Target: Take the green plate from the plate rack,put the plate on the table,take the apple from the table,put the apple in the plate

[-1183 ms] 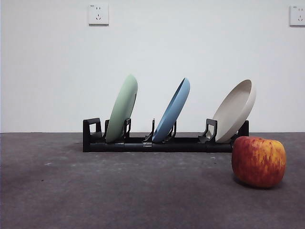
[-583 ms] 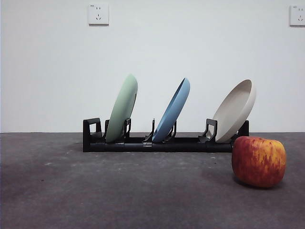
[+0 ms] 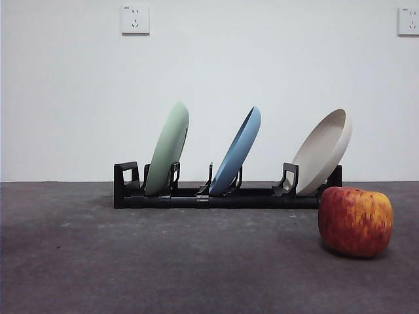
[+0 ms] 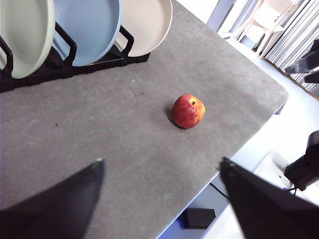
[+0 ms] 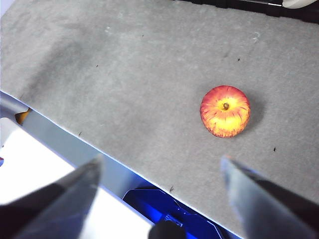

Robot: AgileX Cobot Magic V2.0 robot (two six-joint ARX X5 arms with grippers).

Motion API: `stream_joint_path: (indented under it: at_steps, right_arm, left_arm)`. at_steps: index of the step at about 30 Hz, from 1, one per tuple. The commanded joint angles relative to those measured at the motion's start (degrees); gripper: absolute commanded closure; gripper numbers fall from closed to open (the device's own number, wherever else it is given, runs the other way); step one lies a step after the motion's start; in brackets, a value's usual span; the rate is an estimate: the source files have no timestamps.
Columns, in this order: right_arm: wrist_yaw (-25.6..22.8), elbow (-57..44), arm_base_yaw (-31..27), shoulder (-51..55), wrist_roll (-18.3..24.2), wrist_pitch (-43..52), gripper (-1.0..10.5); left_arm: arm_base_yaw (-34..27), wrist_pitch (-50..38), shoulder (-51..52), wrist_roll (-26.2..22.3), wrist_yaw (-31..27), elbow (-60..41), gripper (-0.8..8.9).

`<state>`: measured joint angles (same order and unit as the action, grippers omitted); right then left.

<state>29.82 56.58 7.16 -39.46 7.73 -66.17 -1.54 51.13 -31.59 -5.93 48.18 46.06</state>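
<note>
Three plates lean in the plate rack [image 3: 222, 196] at the back of the table [image 3: 163, 261]: the green plate [image 3: 168, 149] at one end, the blue plate [image 3: 236, 150] in the middle, the beige plate [image 3: 322, 152] at the other end. We see the apple [image 3: 355, 221] on the table, in front of the beige plate. We hold the left gripper [image 4: 160, 172] and the right gripper [image 5: 160, 168] high above the table, both with jaws wide apart and holding nothing.

Lab-like room: bare white wall [image 3: 262, 78], wall sockets [image 3: 135, 19].
</note>
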Motion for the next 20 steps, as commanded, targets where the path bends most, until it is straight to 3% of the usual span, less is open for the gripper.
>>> stream_joint_path:
  at_steps: [1, 10, 13, 20]
  right_arm:
    - [-0.11, 0.04, 0.11, 0.09, -0.63, 0.33, 2.5]
    - [-0.09, 0.04, 0.11, 0.09, -0.81, 0.33, 2.5]
    - [-0.09, 0.04, 0.11, 0.09, -0.83, 0.33, 2.5]
    - [-0.09, 0.04, 0.11, 0.09, -0.83, 0.33, 2.5]
  left_arm:
    - [0.39, -0.55, -0.72, 1.09, -0.02, 0.17, 2.43]
    - [3.26, -9.38, -5.81, 5.55, -0.44, 1.49, 2.43]
    - [5.35, -13.18, -9.84, 7.58, -4.15, 4.33, 2.43]
    - [11.54, -16.63, -23.12, 7.48, -11.56, 14.32, 2.43]
